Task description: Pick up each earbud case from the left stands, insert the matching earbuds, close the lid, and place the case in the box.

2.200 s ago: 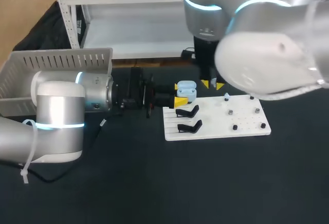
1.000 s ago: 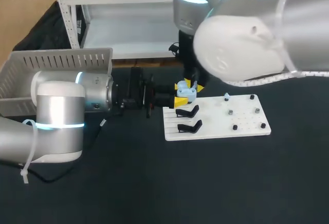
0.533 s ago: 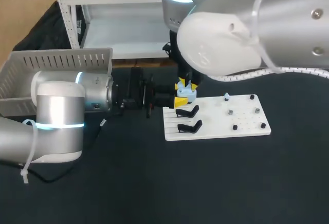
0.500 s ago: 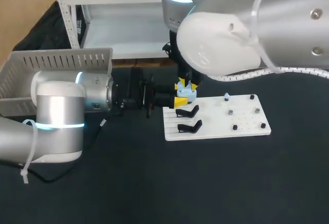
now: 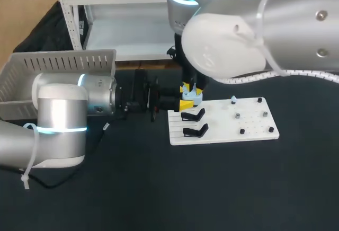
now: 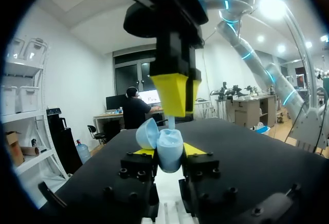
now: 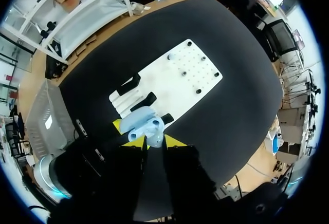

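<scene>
While our left claw (image 6: 168,152) clamps the one open blue case (image 6: 165,158), our right claw (image 6: 175,112) pinches one earbud (image 6: 169,125) just above, seen from the left wrist, two black stands (image 5: 194,115) nearby.

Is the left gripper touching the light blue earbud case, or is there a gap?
Touching. In the left wrist view, both yellow fingertips of the left gripper press against opposite sides of the light blue earbud case.

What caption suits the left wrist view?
Left gripper holds an open light-blue earbud case; right gripper pinches a light-blue earbud at its opening.
</scene>
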Tool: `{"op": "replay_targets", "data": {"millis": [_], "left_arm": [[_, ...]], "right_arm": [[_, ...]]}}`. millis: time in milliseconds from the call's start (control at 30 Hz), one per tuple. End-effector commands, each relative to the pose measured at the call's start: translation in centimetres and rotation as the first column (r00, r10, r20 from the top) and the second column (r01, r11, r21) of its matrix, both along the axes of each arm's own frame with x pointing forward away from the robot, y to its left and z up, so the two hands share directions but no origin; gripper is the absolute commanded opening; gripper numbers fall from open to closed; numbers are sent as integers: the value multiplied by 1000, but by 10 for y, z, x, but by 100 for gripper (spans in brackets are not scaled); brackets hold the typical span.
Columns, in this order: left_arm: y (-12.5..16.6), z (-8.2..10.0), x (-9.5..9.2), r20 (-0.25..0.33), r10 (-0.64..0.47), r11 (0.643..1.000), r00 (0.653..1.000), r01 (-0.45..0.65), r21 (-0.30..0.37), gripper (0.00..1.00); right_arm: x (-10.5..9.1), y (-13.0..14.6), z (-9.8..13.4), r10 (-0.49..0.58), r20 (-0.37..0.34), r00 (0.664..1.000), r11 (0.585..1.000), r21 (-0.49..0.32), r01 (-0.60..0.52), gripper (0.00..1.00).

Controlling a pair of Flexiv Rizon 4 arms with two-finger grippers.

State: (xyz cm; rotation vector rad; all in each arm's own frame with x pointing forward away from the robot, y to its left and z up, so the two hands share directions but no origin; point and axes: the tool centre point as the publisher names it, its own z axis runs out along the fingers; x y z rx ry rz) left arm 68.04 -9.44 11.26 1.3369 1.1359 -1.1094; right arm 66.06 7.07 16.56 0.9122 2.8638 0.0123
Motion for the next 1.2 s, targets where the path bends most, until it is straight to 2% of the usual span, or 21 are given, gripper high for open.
{"op": "replay_targets", "data": {"millis": [33, 733, 1033, 1100, 1133, 1200], "left_arm": [[0, 0, 0, 1, 2, 1000, 1000, -2, -2, 0], [0, 0, 0, 1, 2, 1000, 1000, -2, -2, 0], [0, 0, 0, 1, 2, 1000, 1000, -2, -2, 0], [0, 0, 0, 1, 2, 1000, 1000, -2, -2, 0], [0, 0, 0, 1, 2, 1000, 1000, -2, -2, 0], [0, 0, 0, 1, 2, 1000, 1000, -2, -2, 0]], "right_arm": [[2, 2, -1, -1, -6, 1000, 1000, -3, 1, 0], [9, -4, -11, -10, -20, 1000, 1000, -15, 10, 0], [9, -2, -16, -10, -49, 999, 1000, -17, 9, 1], [9, -2, -16, -10, -51, 999, 1000, -17, 9, 25], [8, -2, -16, -10, -51, 999, 1000, -17, 9, 32], [7, -2, -15, -9, -51, 999, 1000, -13, 9, 37]]}}
